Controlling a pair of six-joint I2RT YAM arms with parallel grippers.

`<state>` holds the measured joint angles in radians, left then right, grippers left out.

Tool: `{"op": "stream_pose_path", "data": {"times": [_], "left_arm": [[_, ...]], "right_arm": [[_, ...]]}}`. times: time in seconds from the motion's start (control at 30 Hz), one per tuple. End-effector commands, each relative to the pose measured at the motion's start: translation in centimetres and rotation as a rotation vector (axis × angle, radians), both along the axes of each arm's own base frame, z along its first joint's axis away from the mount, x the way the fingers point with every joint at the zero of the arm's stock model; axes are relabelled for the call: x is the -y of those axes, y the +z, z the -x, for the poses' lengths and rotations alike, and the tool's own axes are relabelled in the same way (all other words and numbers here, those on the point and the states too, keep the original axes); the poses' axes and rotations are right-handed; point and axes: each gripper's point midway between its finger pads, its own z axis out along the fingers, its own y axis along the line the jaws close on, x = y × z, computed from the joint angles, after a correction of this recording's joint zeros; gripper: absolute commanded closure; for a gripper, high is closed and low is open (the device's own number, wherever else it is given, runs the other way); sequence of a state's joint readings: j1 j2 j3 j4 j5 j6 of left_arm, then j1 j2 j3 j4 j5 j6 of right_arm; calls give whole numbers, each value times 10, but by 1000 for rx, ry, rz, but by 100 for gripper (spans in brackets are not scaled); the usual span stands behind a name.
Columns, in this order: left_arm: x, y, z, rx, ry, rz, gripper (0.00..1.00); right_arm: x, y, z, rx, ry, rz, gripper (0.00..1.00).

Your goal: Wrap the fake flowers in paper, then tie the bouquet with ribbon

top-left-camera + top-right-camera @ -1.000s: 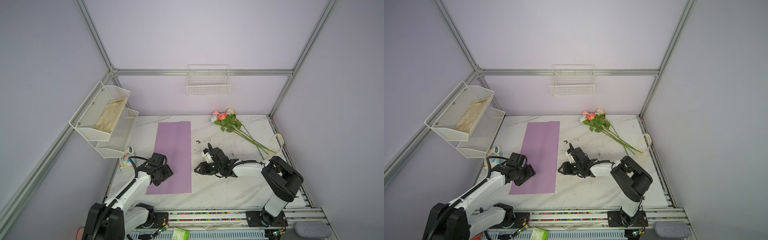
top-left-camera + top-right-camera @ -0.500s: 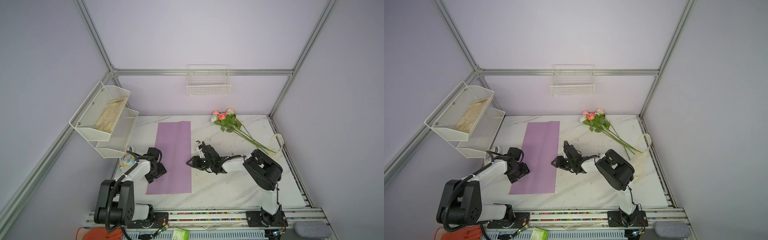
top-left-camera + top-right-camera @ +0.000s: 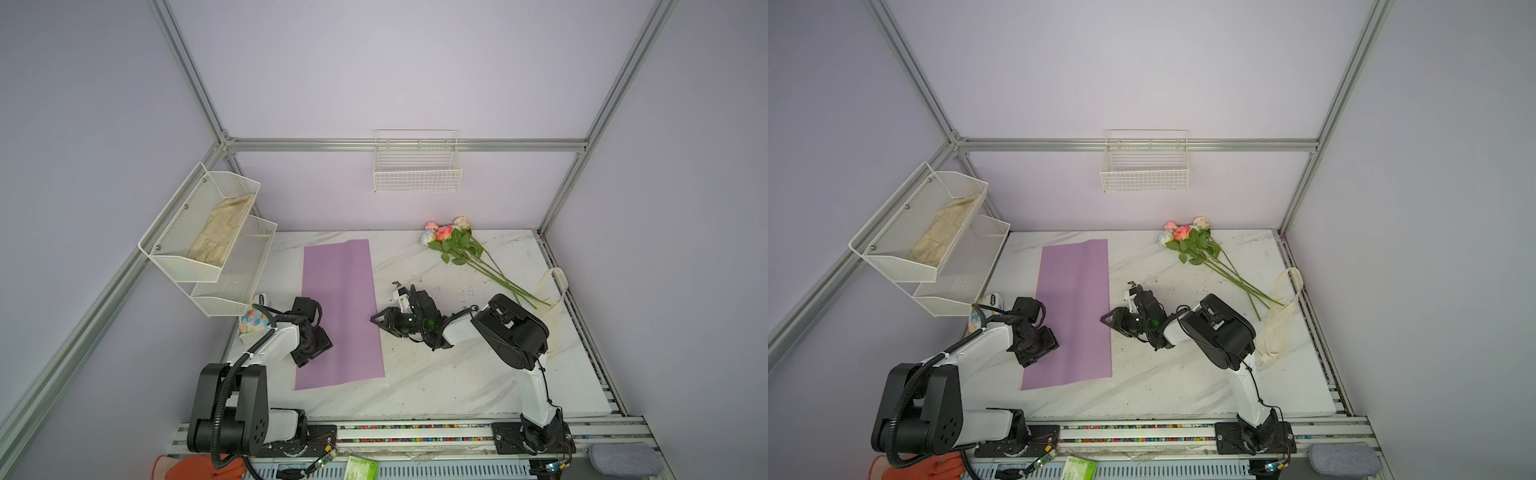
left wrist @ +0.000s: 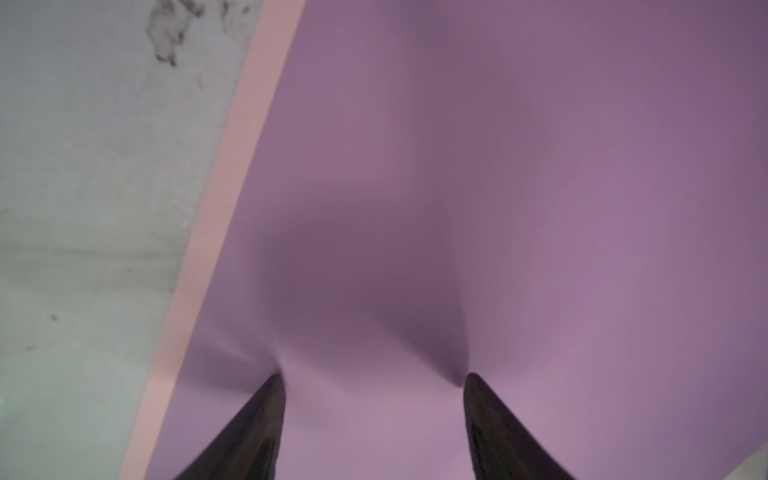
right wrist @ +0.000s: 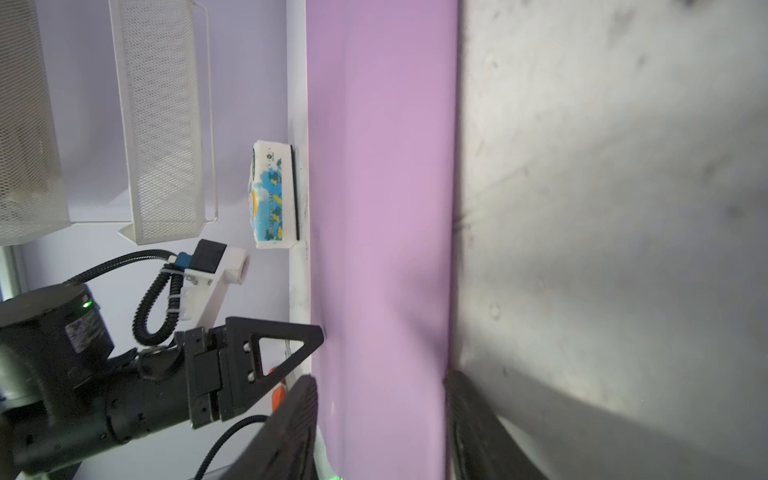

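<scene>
Bouquet [image 3: 455, 245]: loose, untied, near table [image 3: 457, 386] far right corner, well apart from both arms. Paper [image 3: 340, 316]: flat toward left edge, likely laid for wrapping. Left gripper [image 4: 374, 378]: spread, tips pressing paper, probably pinning it. Right gripper [image 5: 379, 377]: spread at paper's right edge, holding nothing.

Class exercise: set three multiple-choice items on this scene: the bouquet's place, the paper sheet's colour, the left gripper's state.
1. The bouquet lies: A in a vase; B flat on the table, right of the paper sheet; C on the sheet.
2. The sheet's top face is: A green; B yellow; C lilac.
3. The left gripper has its jaws: A apart, tips on the sheet; B shut on a stem; C shut, holding nothing.
Key: 1B, its stems rest on bare marble; 2C, both top views show lilac; 3A, the left wrist view shows two separated tips.
</scene>
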<state>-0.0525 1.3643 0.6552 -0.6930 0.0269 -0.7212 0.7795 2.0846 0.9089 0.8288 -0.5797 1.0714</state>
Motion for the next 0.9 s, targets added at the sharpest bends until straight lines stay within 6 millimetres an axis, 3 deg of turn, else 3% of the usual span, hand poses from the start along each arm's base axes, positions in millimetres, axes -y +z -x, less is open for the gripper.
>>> {"op": "stream_pose_path", "data": {"times": [0.0,0.13,0.2,0.33,0.5,0.7,0.87], "left_arm": [[48,-33,7,-12,-39,263,34],[55,-41,12,-27,-45,288,34],[58,-44,13,-32,-48,294,34],[68,-46,11,-35,-65,315,34],[82,-47,8,-35,-96,337,34],[102,-48,5,-32,-121,375,34],[103,-49,5,-29,-122,368,34]], "right_arm": [[1,20,18,-27,42,-75,46],[-2,20,32,-28,89,-53,45],[1,9,33,-42,80,0,45],[32,-16,8,-25,-107,263,45],[52,-13,-16,-8,-222,378,43],[22,-30,5,-55,-11,338,46],[14,-39,8,-47,45,351,45]]}}
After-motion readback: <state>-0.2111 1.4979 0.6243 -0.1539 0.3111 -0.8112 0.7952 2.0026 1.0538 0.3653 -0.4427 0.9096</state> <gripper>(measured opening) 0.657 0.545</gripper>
